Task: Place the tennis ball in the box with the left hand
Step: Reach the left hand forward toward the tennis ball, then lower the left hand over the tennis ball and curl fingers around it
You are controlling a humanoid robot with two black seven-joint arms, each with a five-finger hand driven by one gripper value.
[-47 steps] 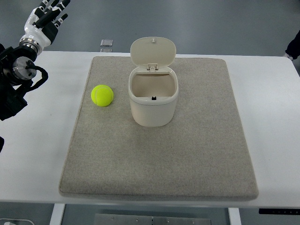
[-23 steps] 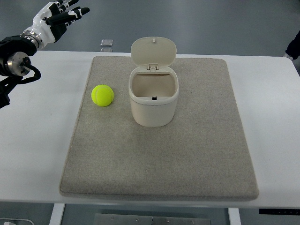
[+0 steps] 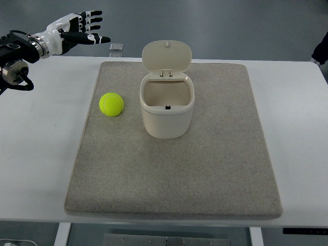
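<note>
A yellow-green tennis ball (image 3: pixel 111 104) lies on the grey mat (image 3: pixel 215 164), just left of the cream box (image 3: pixel 167 108). The box stands upright with its hinged lid (image 3: pixel 166 55) flipped up at the back, and its inside is empty. My left hand (image 3: pixel 84 29) reaches in from the upper left, over the far table edge, fingers spread and holding nothing. It hovers well behind and to the left of the ball. The right arm barely shows at the right edge.
The mat covers most of a white table (image 3: pixel 41 154). A small clear square object (image 3: pixel 117 48) sits at the table's far edge behind the mat. A dark shape (image 3: pixel 322 51) pokes in at the right edge.
My left hand has swung rightward and forward from the top-left corner, its fingers now stretched toward the mat's far-left corner. Ball and box have not moved.
</note>
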